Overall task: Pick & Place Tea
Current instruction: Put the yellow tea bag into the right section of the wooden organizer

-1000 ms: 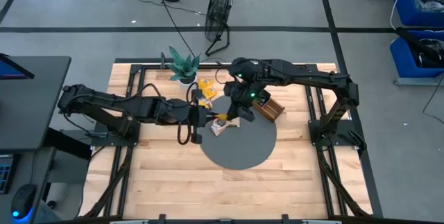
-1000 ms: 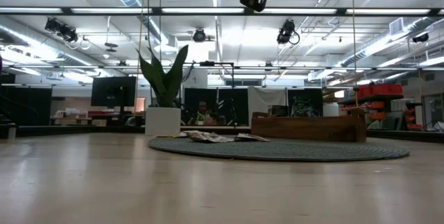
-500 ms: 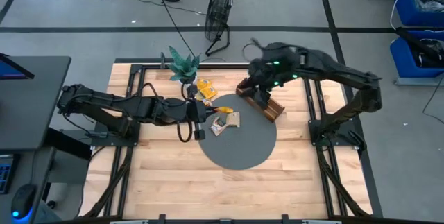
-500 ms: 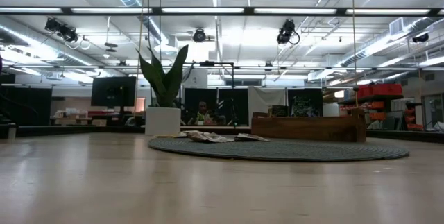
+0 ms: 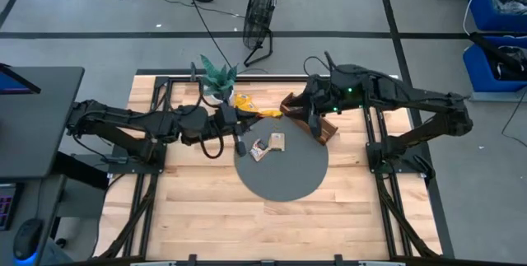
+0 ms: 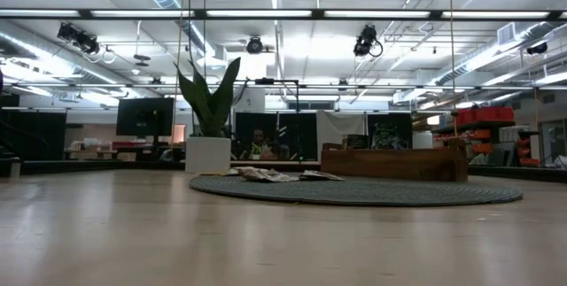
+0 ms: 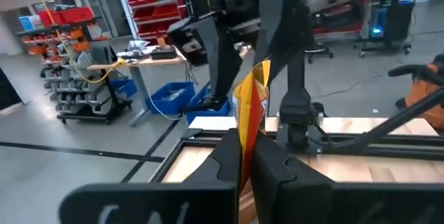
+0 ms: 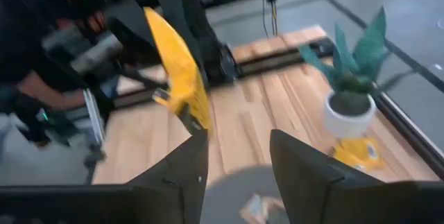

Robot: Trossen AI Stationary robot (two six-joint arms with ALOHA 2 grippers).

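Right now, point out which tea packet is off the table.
The yellow packet pinched upright in the left gripper, held in the air near the right gripper. The others lie flat: two on the round mat, yellow ones by the plant.

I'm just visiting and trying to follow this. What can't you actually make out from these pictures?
- Wooden tray: in the high view the right arm covers most of it, so what lies inside is hidden.
- Right gripper: open; the right wrist view is blurred.
- Print on the yellow tea packet, pinched in the left gripper: seen edge-on in the left wrist view, unreadable.
- Packets on the round mat: too small to tell what kind.
- Low view: neither gripper appears.
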